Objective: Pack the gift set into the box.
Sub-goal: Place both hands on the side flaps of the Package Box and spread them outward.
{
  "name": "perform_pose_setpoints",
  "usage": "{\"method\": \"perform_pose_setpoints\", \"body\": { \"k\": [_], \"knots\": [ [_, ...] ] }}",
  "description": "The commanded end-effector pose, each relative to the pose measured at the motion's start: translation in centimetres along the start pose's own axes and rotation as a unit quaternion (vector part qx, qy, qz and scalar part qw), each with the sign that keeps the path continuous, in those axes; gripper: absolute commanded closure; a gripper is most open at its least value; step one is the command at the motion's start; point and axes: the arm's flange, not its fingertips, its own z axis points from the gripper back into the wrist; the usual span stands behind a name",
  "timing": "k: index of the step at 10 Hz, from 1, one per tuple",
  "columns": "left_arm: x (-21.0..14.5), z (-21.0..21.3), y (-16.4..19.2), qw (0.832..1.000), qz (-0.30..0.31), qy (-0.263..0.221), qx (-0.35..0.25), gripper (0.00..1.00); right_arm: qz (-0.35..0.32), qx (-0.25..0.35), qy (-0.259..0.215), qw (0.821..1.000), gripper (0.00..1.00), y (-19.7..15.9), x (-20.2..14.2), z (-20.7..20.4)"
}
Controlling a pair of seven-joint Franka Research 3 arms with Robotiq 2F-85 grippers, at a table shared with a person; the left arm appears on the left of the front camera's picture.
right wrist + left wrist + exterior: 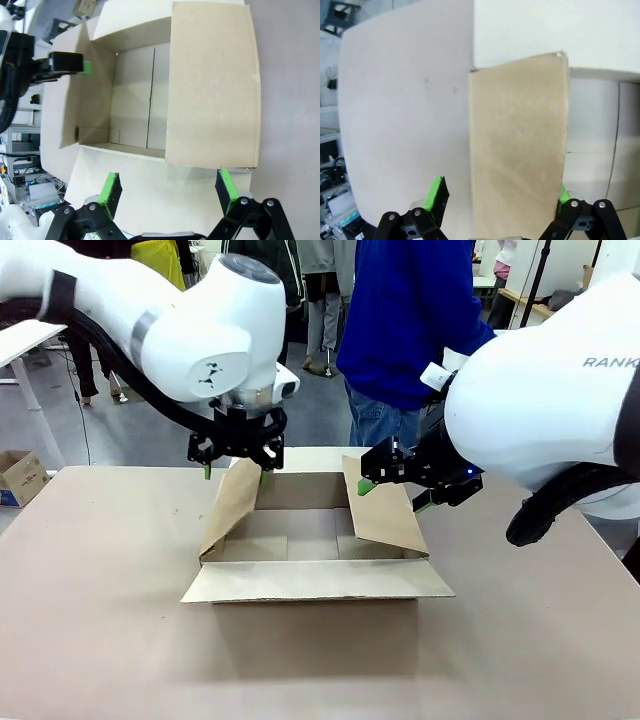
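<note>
Open cardboard carton: left gripper and right gripper are held spread at its side flaps — ungripped, either flap may be knocked inward, obstructing packing.

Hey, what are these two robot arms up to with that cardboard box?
Both arms are at the open brown box on the table, seemingly spreading its flaps for packing. The left arm has open jaws straddling the raised left flap; the right arm holds open jaws by the right flap. The box is empty inside. A person in blue stands at the far side.
</note>
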Motion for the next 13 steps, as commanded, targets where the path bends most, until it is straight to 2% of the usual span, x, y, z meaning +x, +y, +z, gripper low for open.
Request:
{"method": "perform_pose_setpoints", "body": {
  "k": [1,7,10,11,13],
  "knots": [
    [-0.8,1.2,3.3,1.0,0.022,-0.021,-0.008,0.0,0.009,0.015,0.006,1.0,0.0,-0.2,0.2,0.3],
    [0.5,-0.6,11.4,0.992,0.097,0.007,-0.085,0.0,0.009,0.015,0.006,1.0,0.0,-0.2,0.2,0.3],
    [0.1,-2.8,16.3,0.979,0.145,0.063,-0.127,0.0,0.009,0.015,0.006,1.0,0.0,-0.2,0.2,0.3],
    [0.1,-3.7,17.5,0.973,0.136,0.08,-0.169,0.0,0.009,0.015,0.006,1.0,0.0,-0.2,0.2,0.3],
    [0.1,-6.0,19.2,0.966,0.091,0.114,-0.215,0.0,0.009,0.015,0.006,1.0,0.0,-0.2,0.2,0.3]
  ]
}}
